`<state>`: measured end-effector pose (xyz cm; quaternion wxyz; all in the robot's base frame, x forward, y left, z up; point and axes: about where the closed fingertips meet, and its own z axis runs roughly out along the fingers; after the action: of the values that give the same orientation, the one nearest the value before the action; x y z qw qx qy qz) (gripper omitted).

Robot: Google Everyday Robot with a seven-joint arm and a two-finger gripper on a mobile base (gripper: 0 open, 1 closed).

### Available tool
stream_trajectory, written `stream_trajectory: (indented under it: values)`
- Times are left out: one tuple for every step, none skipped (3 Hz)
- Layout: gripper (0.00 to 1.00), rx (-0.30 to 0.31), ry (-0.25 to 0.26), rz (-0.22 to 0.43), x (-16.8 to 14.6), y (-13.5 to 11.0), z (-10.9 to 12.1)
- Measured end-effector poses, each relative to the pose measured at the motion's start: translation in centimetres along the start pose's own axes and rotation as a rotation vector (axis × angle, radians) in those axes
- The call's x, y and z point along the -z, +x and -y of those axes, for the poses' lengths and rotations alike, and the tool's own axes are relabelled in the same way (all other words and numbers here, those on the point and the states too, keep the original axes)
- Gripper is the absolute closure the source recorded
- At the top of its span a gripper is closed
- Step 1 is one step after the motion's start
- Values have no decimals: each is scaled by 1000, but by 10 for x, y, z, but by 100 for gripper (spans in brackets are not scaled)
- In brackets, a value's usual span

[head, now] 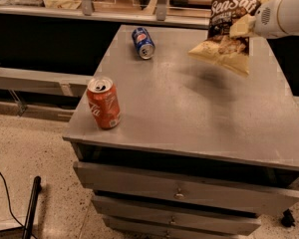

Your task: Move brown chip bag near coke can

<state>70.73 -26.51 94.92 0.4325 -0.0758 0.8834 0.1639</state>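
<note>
The brown chip bag (pixel 228 30), dark brown and tan with white "Sea Salt" lettering, hangs in the air above the far right of the grey cabinet top (pixel 189 108), its shadow on the surface below. My gripper (pixel 243 28) comes in from the right edge and is shut on the bag's right side. The coke can (pixel 103 102), red-orange with white script, stands upright near the front left corner, far from the bag.
A blue Pepsi can (pixel 143 42) lies on its side at the back left of the top. Drawers (pixel 179 193) face front below. A railing and dark counter run behind. A black pole (pixel 31 208) and cable lie on the floor at left.
</note>
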Motion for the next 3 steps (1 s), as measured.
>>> stream_trajectory:
  values:
    - [100,42,-35,10,7,-22,-17]
    - [100,79,-61,4,10,-29,-31]
    - [100,77,-79,4,10,-21,-35]
